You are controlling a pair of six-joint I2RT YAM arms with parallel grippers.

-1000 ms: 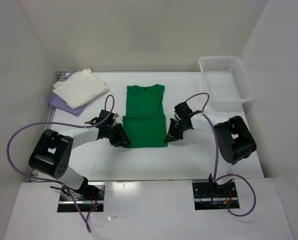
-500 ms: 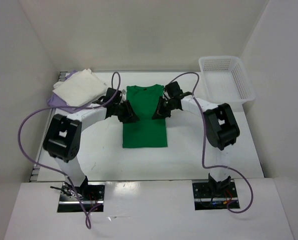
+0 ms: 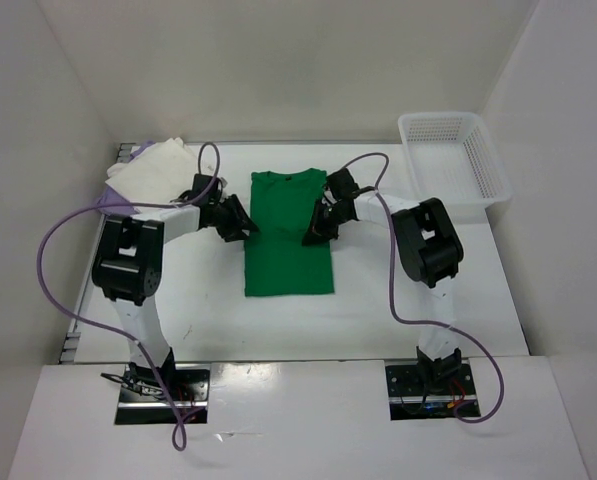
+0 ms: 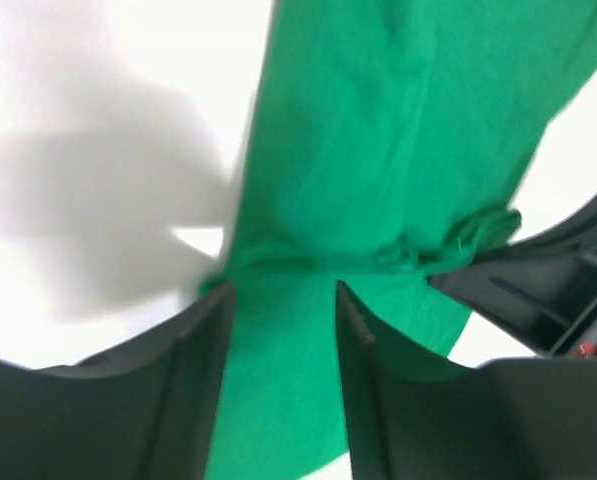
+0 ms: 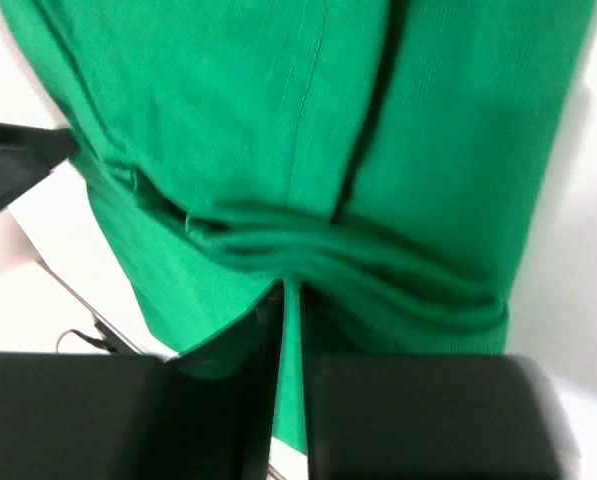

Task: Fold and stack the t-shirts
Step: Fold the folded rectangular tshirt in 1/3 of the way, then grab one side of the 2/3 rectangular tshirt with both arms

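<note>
The bright green t-shirt (image 3: 289,240) lies flat mid-table as a long strip, collar at the far end. My left gripper (image 3: 240,228) is at its left edge, about halfway up. In the left wrist view (image 4: 283,295) its jaws stand apart, with green cloth (image 4: 378,130) between and under them. My right gripper (image 3: 316,228) is on the shirt, well in from the right edge. In the right wrist view (image 5: 290,295) it is pinched shut on a thin ridge of bunched green cloth (image 5: 278,120). The cream white t-shirt (image 3: 153,175) lies folded on the lavender one (image 3: 106,197) at the far left.
A white mesh basket (image 3: 448,117) stands at the far right corner. White walls close in the table (image 3: 278,330) on three sides. Purple cables loop above both arms. The right gripper's body shows in the left wrist view (image 4: 548,290).
Both grippers have moved from the shirt's near corners to about halfway up it. The shirt's outline on the table looks almost unchanged.
</note>
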